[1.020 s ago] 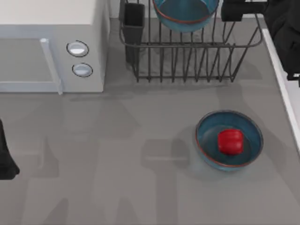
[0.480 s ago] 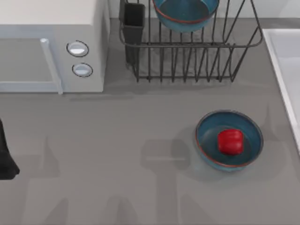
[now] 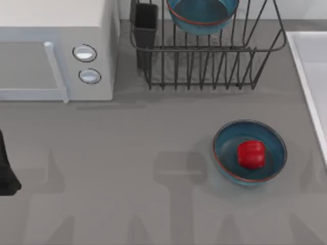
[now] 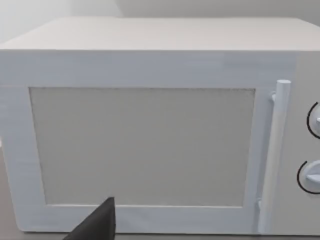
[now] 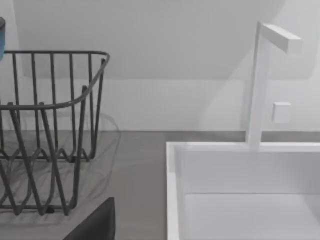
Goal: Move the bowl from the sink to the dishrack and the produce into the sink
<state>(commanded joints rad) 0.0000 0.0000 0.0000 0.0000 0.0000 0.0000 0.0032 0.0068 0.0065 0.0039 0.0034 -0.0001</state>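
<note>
Since one second ago the right arm has cleared out of the top view's upper right corner; the objects lie as they did then. At the far left edge the left arm (image 3: 6, 171) sits parked, a dark shape beside the table (image 3: 127, 168); its wrist view faces the white microwave (image 3: 56, 48), and whether its pincer is wide or narrow cannot be told. Right of the microwave stands the dishrack (image 3: 209, 66), black utensil cup (image 3: 146, 23) at its left corner, one blue bowl (image 3: 202, 15) resting inside the bars. A second bowl (image 3: 227, 153) sits on the table right of centre, the produce (image 3: 251, 154) lying in it. At the right edge, the sink (image 3: 306, 71). The right wrist view shows the rack, sink and white faucet (image 5: 262, 85); that pincer's state cannot be told.
</note>
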